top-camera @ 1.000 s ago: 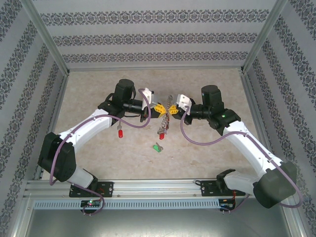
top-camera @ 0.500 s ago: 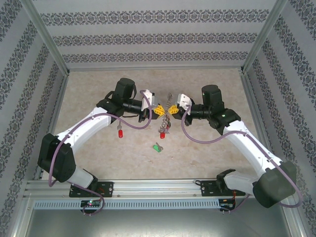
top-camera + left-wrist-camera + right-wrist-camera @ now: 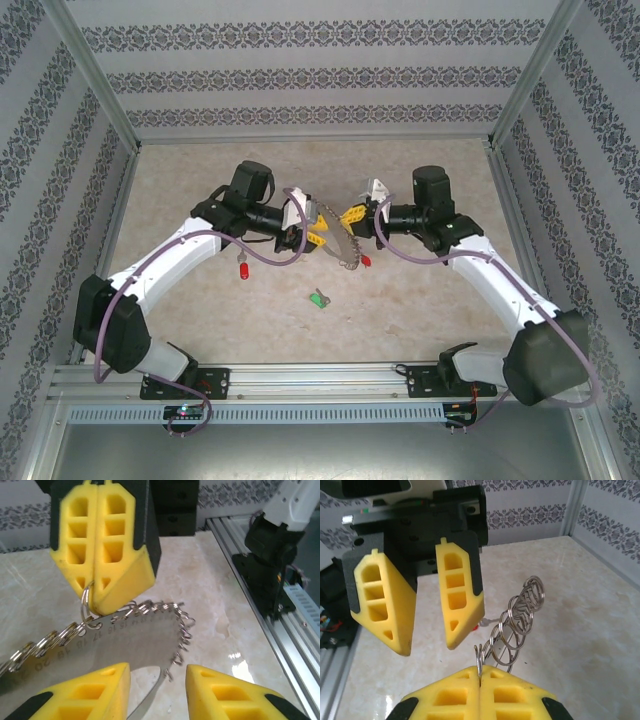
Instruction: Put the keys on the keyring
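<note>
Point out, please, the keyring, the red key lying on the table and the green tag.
keyring (image 3: 131, 629): left wrist view, on its numbered silver band.
red key (image 3: 243, 271): top external view, on its red tag.
green tag (image 3: 319, 299): top external view, on its green body.

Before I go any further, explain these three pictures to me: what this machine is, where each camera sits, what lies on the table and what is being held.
The machine is two robot arms, the left arm and the right arm, bolted at the near edge of a table. Each ends in a yellow two-finger gripper. One picture looks down from above and behind. The other two come from wrist cameras, so each shows its own fingers at the bottom and the other gripper opposite. The right gripper is shut on a small ring of the keyring, a silver band strung with many rings. The left gripper is open beside it. On the table lie a red-tagged key and a green tag.
</note>
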Controlling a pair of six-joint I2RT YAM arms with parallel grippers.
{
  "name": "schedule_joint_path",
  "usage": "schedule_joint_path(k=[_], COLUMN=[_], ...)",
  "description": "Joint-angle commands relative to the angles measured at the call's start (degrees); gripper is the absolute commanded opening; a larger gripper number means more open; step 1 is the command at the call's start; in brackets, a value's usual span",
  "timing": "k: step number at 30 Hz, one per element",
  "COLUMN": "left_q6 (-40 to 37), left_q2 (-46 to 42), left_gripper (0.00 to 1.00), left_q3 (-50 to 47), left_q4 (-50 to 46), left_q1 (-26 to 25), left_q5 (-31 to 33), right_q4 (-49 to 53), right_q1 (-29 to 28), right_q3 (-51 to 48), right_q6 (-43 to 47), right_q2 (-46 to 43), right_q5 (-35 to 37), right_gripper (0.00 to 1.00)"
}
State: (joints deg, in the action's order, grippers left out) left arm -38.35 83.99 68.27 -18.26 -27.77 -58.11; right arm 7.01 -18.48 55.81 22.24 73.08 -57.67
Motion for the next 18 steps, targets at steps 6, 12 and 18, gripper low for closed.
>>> schedule_joint_path(k=[6,12,18], left_q6=[27.7,28.5,51.9], left_q2=[-1.5,0.4,1.5], left_gripper=[0.38,0.40,0.47], left_q3=[-8.5,-7.7,-11.8], left_q4=[31.3,29.9,41.6], left_q1=[5.6,5.8,8.9], left_q5=[-3.3,-1.5,11.4], right_q4=[-10.5,-8.9,-8.0], right_q1=[0.1,-1.8,-0.7], right_q3=[-0.4,1.8,2.8], right_q6=[-9.5,-11.9,-18.6], right_q2=[3.5,6.6,9.5], right_q5=[-7.1,-6.3,4.9], right_gripper=[0.00,0.00,0.00])
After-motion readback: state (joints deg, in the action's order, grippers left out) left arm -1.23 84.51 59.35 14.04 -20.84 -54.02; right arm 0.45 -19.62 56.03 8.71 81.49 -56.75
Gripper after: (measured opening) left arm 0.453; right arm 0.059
